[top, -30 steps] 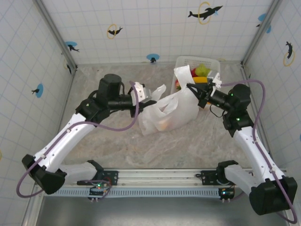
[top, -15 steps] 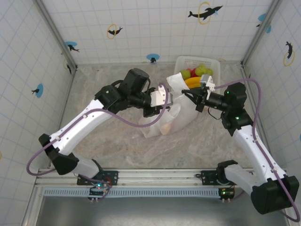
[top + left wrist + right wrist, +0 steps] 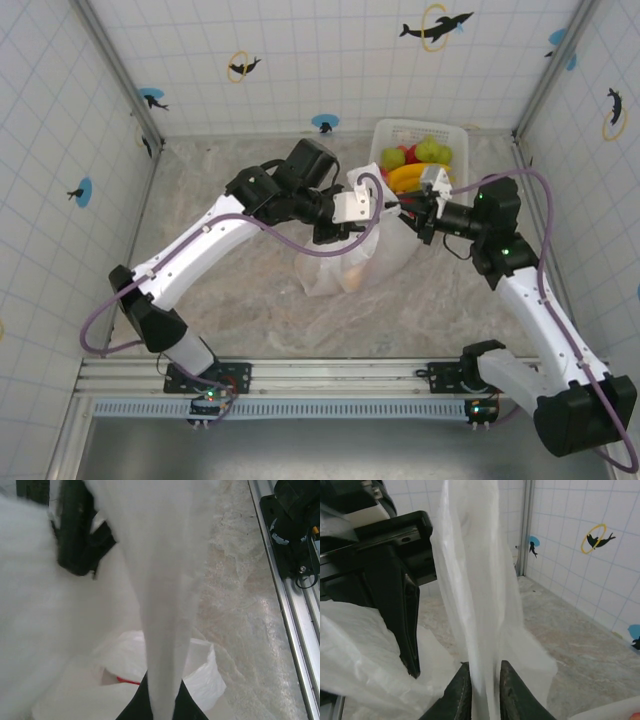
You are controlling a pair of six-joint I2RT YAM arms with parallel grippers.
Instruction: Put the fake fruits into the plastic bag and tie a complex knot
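My left gripper [image 3: 161,707] and right gripper [image 3: 485,692] each pinch a bag [image 3: 385,258] strip, close together. The basket [image 3: 461,140] crowds the table's [image 3: 250,310] far-right corner; the left edge is open.

Robot lab test cell: white gridded walls [image 3: 300,90] bearing dolphin stickers [image 3: 437,27], enclosing marble-look tabletop [image 3: 430,300]; two robot arms [image 3: 200,245] standing on aluminium rail [image 3: 340,372].

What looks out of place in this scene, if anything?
Several fruits, green, yellow and red, sit in the basket at the far right, not in the bag. Yet the left gripper and right gripper each pinch a strip of the bag, pulled up above it. That looks odd: bagging seems unfinished.
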